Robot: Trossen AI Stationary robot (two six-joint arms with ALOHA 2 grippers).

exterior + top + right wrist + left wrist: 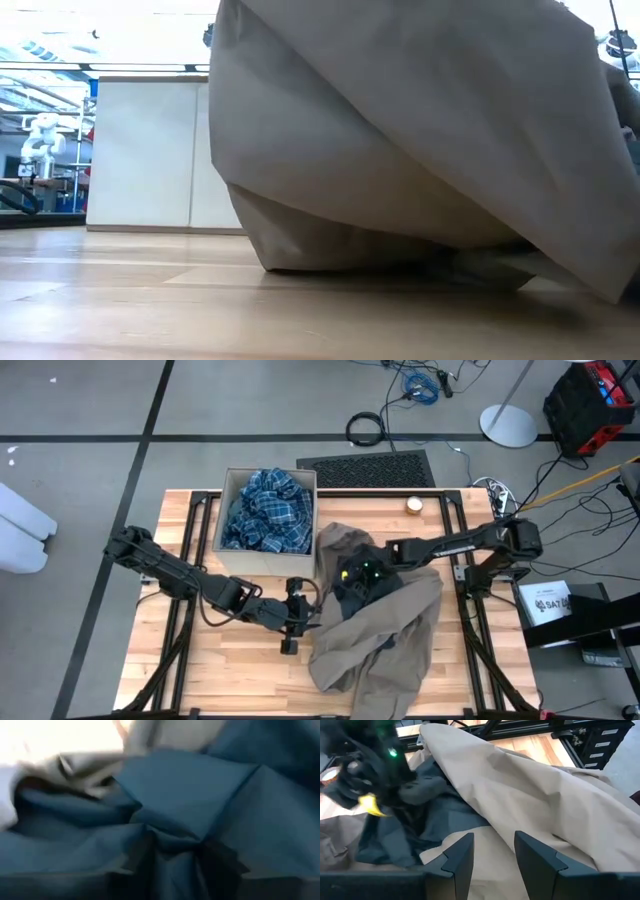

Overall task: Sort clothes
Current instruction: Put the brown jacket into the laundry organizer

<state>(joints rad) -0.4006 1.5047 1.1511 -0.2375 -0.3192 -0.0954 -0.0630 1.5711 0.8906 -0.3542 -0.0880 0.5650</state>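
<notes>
I see the left gripper (492,857) spread apart at the taupe cloth (385,630); the right gripper (358,572) is buried in dark cloth (420,820), fingers hidden; plaid shirt (268,510) fills the box (228,482).

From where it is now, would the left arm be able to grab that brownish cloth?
Probably yes. The left end effector is open right at the taupe-brown piece, with nothing between them.
</notes>
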